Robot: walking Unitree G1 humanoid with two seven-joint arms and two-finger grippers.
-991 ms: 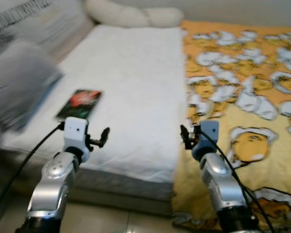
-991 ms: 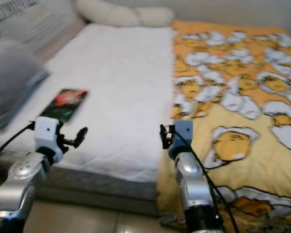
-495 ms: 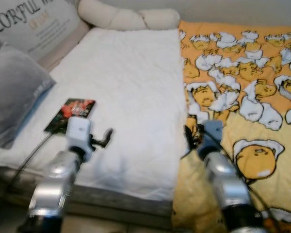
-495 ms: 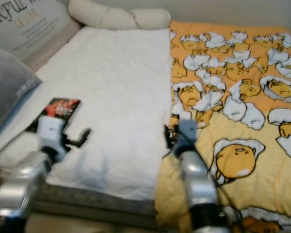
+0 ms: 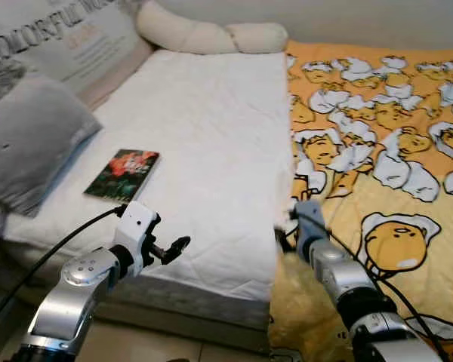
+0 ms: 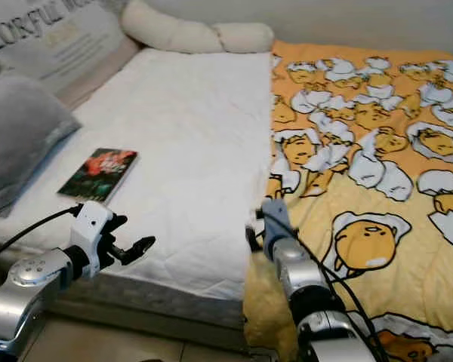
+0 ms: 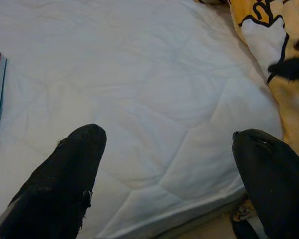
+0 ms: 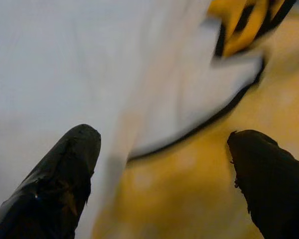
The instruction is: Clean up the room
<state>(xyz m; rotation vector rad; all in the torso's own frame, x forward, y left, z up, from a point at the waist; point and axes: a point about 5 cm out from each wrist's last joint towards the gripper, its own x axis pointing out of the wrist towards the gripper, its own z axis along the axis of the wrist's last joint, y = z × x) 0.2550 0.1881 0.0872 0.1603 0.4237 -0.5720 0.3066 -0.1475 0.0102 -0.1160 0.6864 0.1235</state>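
Observation:
A yellow blanket (image 5: 385, 151) printed with cartoon eggs covers the right half of the bed, and its left edge lies along the white mattress pad (image 5: 211, 128). My right gripper (image 5: 286, 231) hovers open just over that edge near the bed's front; in the right wrist view its fingertips (image 8: 70, 164) straddle the blanket's border (image 8: 189, 134). A dark book (image 5: 123, 173) with a red cover picture lies flat on the pad's left side. My left gripper (image 5: 171, 247) is open over the pad's front edge, right of the book and nearer to me.
A grey pillow (image 5: 30, 139) rests at the left, with a printed cushion (image 5: 68, 41) behind it. A long cream pillow (image 5: 211, 36) lies along the head of the bed. The mattress front edge (image 5: 189, 298) and tiled floor (image 5: 136, 351) sit below my arms.
The view has shifted and sharpened. My left gripper has dropped nearer the mattress front edge, further from the book. My right gripper has sunk toward the blanket's edge.

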